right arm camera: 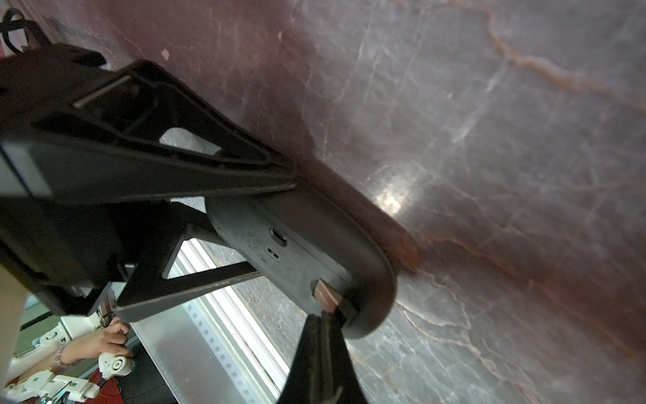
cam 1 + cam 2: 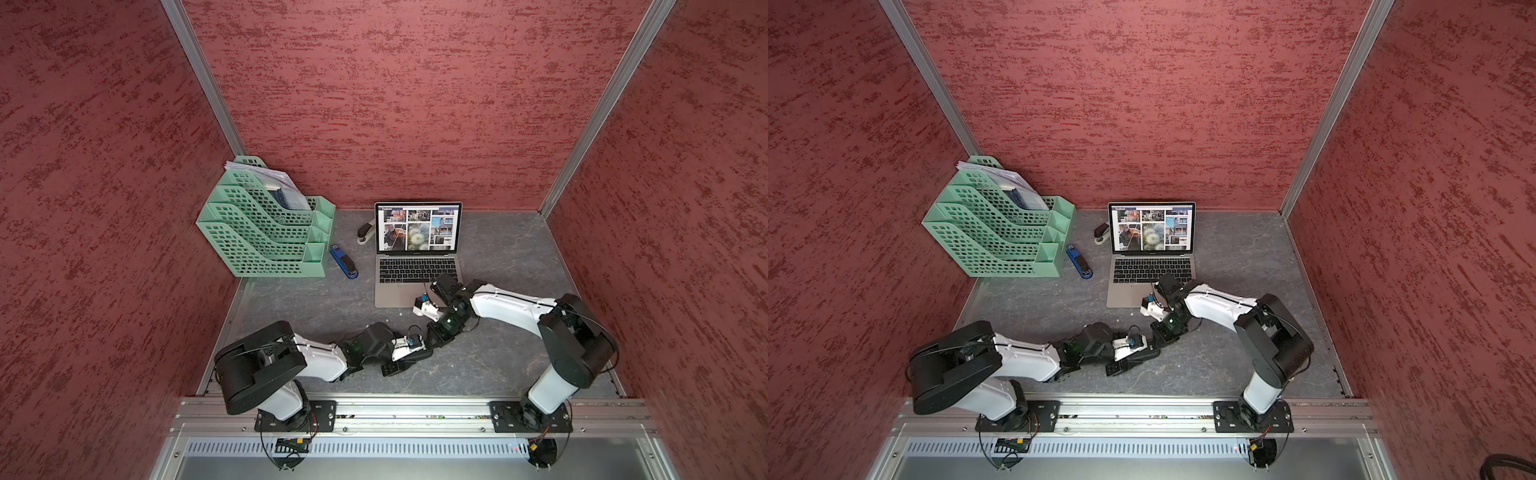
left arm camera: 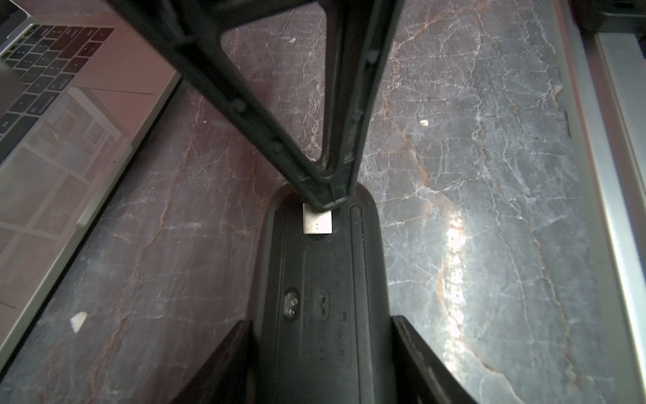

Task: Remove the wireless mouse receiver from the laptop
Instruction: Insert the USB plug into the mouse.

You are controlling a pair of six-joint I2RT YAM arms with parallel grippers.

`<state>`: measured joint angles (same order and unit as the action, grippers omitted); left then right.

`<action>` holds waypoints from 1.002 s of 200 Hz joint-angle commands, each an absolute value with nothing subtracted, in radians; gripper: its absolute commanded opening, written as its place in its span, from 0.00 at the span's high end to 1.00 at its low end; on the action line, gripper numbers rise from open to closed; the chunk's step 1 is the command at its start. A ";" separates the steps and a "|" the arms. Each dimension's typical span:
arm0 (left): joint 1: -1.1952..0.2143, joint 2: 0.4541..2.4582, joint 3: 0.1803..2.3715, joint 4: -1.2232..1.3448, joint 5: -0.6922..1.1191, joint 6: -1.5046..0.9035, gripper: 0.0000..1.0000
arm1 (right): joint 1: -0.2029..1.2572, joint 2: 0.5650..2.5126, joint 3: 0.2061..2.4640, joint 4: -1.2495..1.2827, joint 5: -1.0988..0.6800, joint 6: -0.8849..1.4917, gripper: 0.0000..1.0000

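Below the laptop (image 2: 395, 291) in frame: right fingers (image 3: 314, 189) pinched tight on the wireless mouse receiver (image 3: 317, 219) — flat silvery plug, dark stub — at the underside recess of a matte black oval mouse (image 3: 314, 297) clamped between left fingers (image 3: 230, 360). Veined grey surface (image 3: 489, 175); perforated green rack (image 2: 257, 232) holds papers (image 2: 257, 170).

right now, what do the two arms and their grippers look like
The left arm and the right arm both have white shell links between black joints, with thin black cables looping along them. Each wrist carries a white camera mount. The left gripper and the right gripper have black, triangular open-frame fingers.
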<state>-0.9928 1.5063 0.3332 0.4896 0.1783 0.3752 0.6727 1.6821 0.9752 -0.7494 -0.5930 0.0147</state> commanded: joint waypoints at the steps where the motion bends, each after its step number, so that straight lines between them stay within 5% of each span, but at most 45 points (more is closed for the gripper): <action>1: -0.989 1.519 0.342 0.453 0.187 0.387 0.42 | 0.680 1.697 0.997 -0.730 -0.584 -0.001 1.00; 200: -0.991 1.521 0.345 0.446 0.193 0.388 0.42 | 0.680 1.731 1.001 -0.730 -0.574 0.019 1.00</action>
